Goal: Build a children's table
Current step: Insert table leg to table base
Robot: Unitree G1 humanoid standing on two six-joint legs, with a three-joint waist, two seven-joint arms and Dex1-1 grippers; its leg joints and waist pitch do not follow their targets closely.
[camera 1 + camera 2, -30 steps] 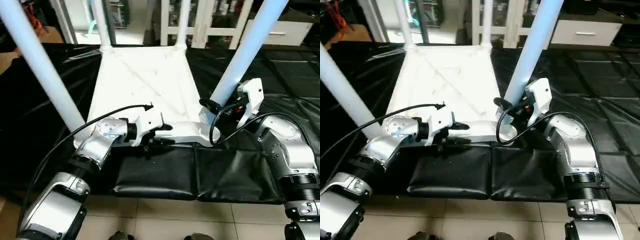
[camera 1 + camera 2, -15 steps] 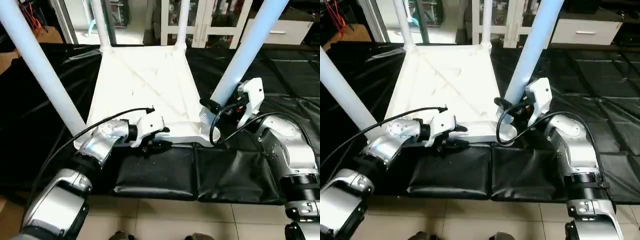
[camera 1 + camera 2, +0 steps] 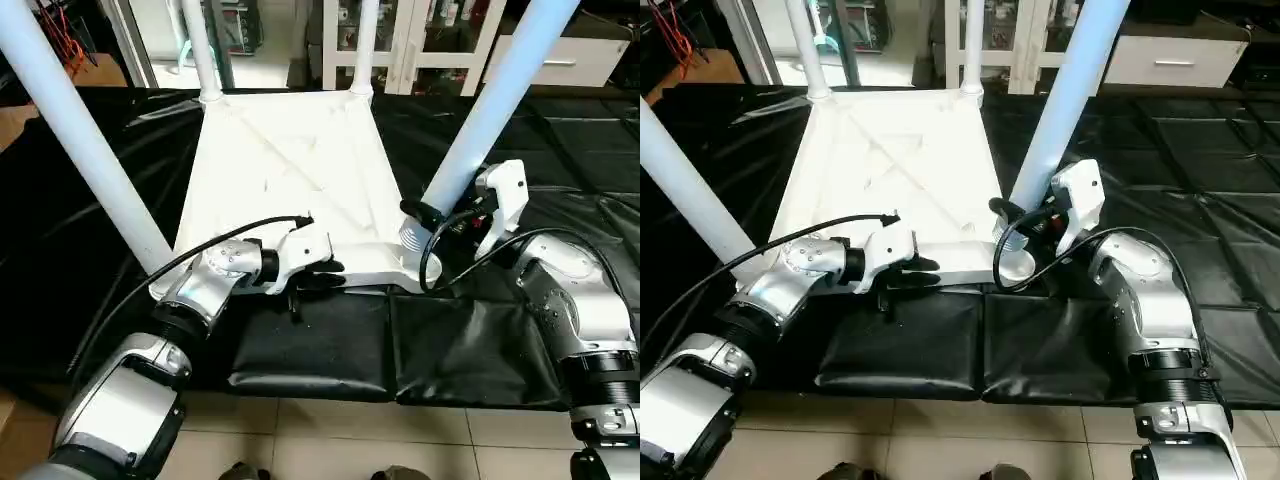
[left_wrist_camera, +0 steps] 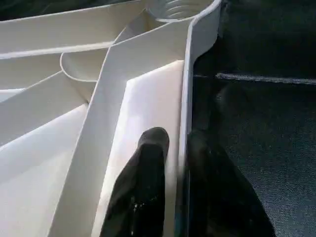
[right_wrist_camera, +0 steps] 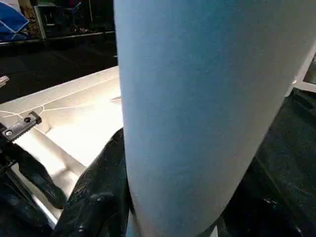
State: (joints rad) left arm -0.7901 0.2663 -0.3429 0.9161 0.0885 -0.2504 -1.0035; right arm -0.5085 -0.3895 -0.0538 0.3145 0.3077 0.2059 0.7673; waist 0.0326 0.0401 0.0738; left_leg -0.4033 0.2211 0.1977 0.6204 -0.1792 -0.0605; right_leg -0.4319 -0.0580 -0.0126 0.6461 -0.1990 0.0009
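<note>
While head views hide it, left gripper (image 4: pixel 173 158) fingers pinch the tabletop (image 4: pixel 59 163) rim; right gripper (image 5: pixel 168 207) clasps a leg (image 5: pixel 197 108).

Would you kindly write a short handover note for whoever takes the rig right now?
Left pincer: straddles the near rim of the table top, one finger inside, one outside, pinching it.
Right pincer: around the near right leg just above its corner socket.
Things: top lies underside up on the black sheet; near left leg, far left leg and far right leg stand at their corners.
Done: all four legs stand upright at the corners.
Left: whether the near right leg is fully seated cannot be told; check it, then turn the table over.
</note>
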